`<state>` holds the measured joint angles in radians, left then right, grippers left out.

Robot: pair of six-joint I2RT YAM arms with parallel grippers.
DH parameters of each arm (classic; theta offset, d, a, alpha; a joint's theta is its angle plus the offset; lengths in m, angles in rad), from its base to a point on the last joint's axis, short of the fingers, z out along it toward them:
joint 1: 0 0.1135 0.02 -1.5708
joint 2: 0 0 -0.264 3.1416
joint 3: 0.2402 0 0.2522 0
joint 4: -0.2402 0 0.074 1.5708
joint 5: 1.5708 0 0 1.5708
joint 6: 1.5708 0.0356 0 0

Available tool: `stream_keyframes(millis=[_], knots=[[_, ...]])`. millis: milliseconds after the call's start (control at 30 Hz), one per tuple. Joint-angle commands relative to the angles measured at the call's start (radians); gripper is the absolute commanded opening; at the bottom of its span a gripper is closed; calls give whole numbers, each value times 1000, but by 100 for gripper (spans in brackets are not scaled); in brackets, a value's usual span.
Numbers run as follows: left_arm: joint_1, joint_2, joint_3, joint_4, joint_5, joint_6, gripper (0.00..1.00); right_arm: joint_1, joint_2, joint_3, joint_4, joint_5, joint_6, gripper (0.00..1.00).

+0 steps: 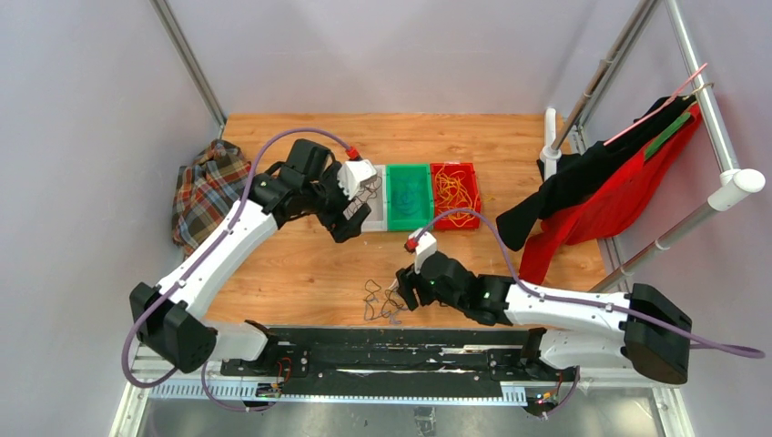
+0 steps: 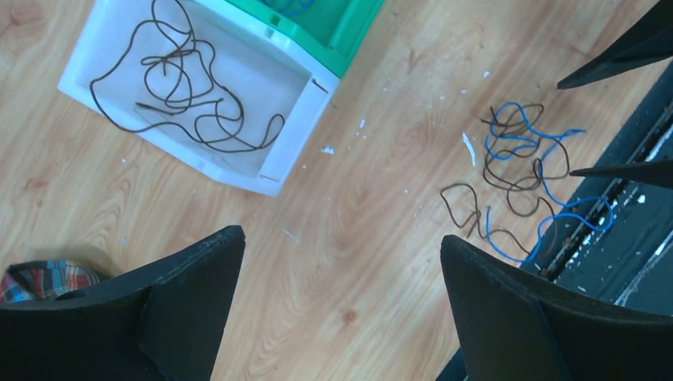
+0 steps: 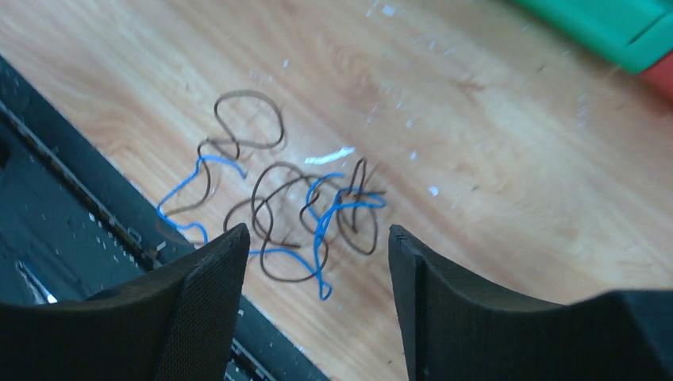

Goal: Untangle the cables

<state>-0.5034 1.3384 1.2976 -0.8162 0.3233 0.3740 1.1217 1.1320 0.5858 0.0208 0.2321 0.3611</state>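
Hovering over the tangled cables (image 3: 317,214) at 6 o'clock on the table (image 3: 492,159), the right gripper (image 3: 317,238) is gaping, empty; the left gripper (image 2: 341,238) likewise. Pinching 2 strands together is likely risking tighter knots.

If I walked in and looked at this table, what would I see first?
Probably the messy knot of blue and dark cables lying on the wooden table near its front edge, right by the open right end effector. Next, the row of bins farther back: a white bin holding one dark cable, a green bin, and a red bin full of yellow cables.
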Motion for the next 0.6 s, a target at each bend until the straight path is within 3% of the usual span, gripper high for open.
stream_keyframes(millis=[0,133,333,433,567], knots=[[5,-84,-50,-25,25,-11,100,60,56,-46,43,30,19,63],[5,-154,-108,-27,88,-49,99,61,142,-39,76,65,16,52],[5,-198,-114,-58,79,-48,98,62,131,28,-26,97,4,8],[5,-212,-117,-78,110,-51,97,62,55,66,-76,57,-9,2],[4,-238,-149,-94,284,-59,97,62,2,166,-177,-26,-40,1]])
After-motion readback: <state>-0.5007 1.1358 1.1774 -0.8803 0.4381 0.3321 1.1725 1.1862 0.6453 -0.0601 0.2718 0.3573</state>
